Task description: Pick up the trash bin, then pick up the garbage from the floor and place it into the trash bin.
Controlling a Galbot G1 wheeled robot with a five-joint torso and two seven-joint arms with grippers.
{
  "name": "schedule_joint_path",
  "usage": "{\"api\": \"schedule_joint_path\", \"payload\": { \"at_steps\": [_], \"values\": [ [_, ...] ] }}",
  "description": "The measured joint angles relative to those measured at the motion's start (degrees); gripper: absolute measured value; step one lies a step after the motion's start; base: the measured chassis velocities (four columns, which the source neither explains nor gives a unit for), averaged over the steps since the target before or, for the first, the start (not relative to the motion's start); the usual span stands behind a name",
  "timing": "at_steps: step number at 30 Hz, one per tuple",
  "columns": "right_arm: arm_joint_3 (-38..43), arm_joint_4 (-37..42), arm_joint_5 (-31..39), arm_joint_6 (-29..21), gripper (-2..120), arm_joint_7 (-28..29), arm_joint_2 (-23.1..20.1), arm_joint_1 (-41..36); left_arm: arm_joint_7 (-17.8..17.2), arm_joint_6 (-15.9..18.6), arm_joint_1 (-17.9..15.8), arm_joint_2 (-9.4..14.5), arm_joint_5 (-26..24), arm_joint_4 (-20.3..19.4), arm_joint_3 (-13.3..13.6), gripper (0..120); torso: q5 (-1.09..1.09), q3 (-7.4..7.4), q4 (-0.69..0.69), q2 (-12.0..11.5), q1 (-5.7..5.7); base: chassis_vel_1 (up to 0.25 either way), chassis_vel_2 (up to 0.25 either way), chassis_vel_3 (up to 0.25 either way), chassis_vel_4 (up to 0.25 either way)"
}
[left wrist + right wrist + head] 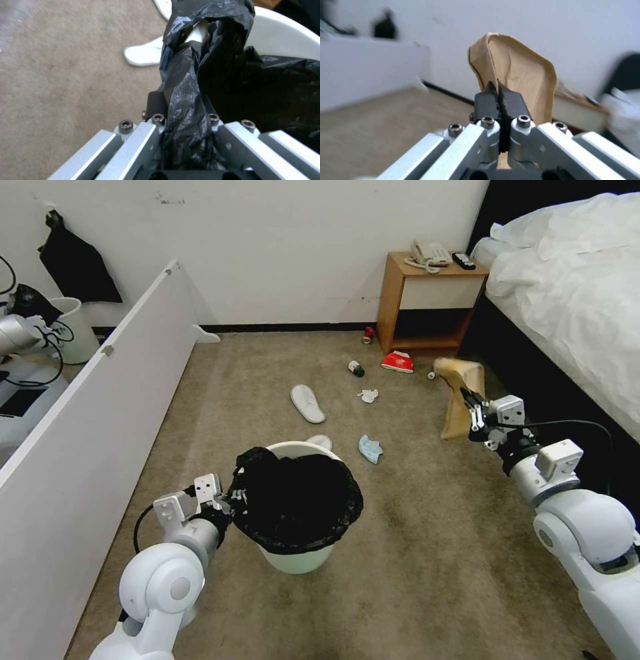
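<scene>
The left gripper [230, 502] is clenched on the trash bin [297, 560], its fingers pinching the rim with the black bag [293, 500] folded over it; the bin stands just beyond the fingertips, on the carpet [413, 553]. The right gripper [467, 400] is clamped on the brown paper bag [460, 393], held up off the floor, the bag's edge caught between the 2 closed fingers [486, 102]. Well beyond the fingers of both grippers, litter lies on the carpet: a white slipper [307, 403], a tissue [368, 395], a pale blue wad [370, 448], a red packet [397, 361] and a small bottle [356, 369].
</scene>
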Motion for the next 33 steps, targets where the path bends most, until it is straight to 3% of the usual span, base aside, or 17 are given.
{"api": "schedule_joint_path", "payload": {
  "at_steps": [5, 14, 20, 33],
  "values": [
    [-1.8, 0.7, 1.5, 5.1, 0, -4.9, -0.6, 0.5, 0.2, 0.0, -1.3, 1.2, -2.2, 1.7, 1.4, 5, 0.00, 0.00, 0.00, 0.0, 0.00, 0.000, 0.000, 0.000, 0.000],
    [-4.3, 2.9, 3.3, 9.4, 0, -8.6, -1.9, 0.4, 2.4, 0.0, -3.7, 1.7, -3.8, 5.0, 4.2, 5, 0.00, 0.00, -0.01, 0.0, 0.00, 0.000, 0.000, 0.000, 0.000],
    [-5.6, 3.2, 3.4, 11.4, 0, -11.2, -3.3, 0.1, 3.6, 0.0, -5.6, 2.0, -5.4, 7.3, 6.8, 5, 0.00, 0.00, 0.00, 0.0, 0.00, 0.000, 0.000, 0.000, 0.000],
    [-6.9, 2.1, 3.1, 12.6, 0, -14.5, -6.4, -1.0, 5.0, 0.0, -9.2, 1.6, -6.6, 9.9, 9.2, 5, 0.00, 0.00, 0.00, 0.0, 0.00, 0.000, 0.000, 0.000, 0.000]
  ]
}}
